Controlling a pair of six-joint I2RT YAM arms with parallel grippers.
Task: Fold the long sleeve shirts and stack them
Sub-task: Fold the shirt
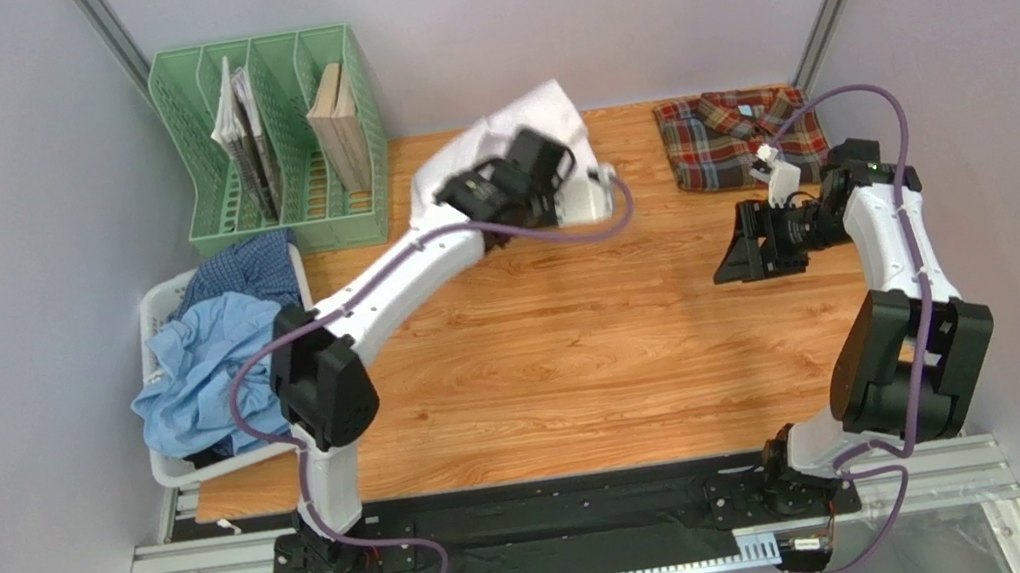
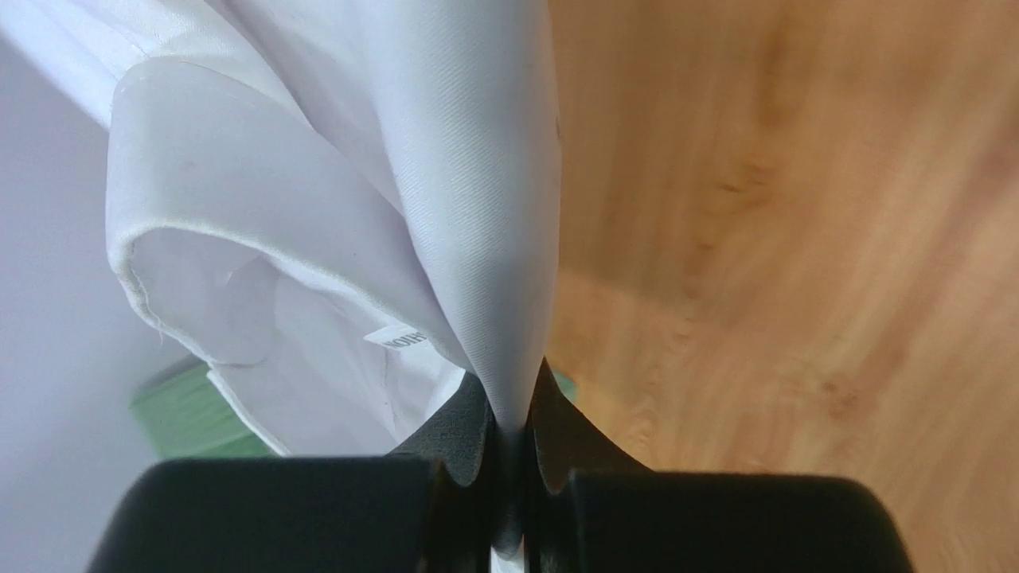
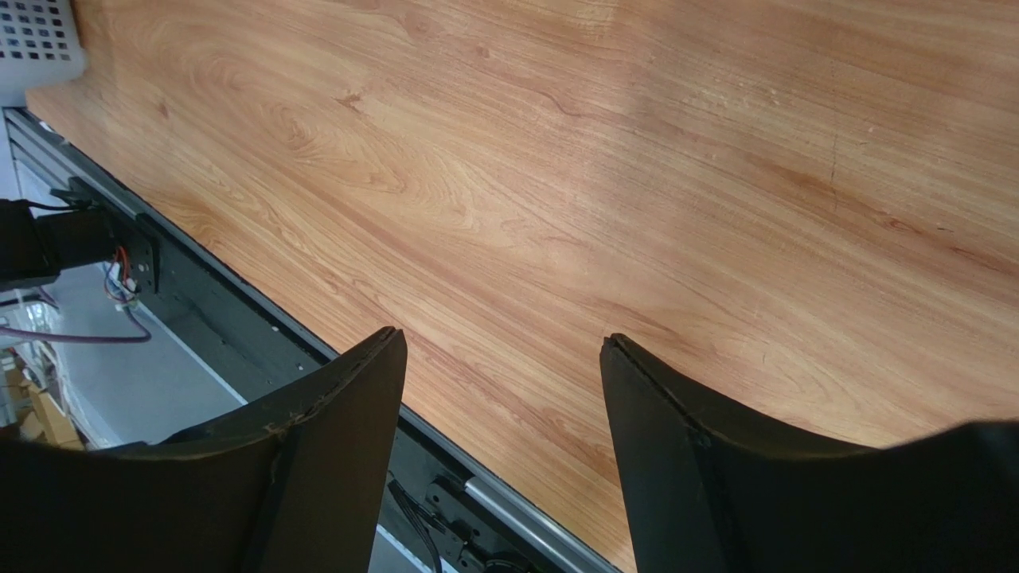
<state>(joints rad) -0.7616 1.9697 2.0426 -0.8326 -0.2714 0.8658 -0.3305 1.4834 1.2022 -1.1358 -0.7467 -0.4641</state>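
Note:
A plain white long sleeve shirt [image 1: 530, 124] hangs bunched at the back middle of the table, lifted by my left gripper [image 1: 574, 183], which is shut on a fold of it. The left wrist view shows the white cloth [image 2: 359, 215] pinched between the black pads [image 2: 464, 436], with a label showing inside. A folded plaid shirt [image 1: 730, 137] lies flat at the back right. Light blue [image 1: 202, 366] and dark blue checked [image 1: 248, 268] shirts are heaped in the basket at left. My right gripper [image 1: 733, 261] hovers open over bare wood at the right, its fingers [image 3: 347, 418] holding nothing.
A white plastic basket [image 1: 159, 312] stands at the table's left edge. A green file rack [image 1: 283, 199] with books stands at the back left. The table's near edge and metal rail [image 3: 239, 322] show in the right wrist view.

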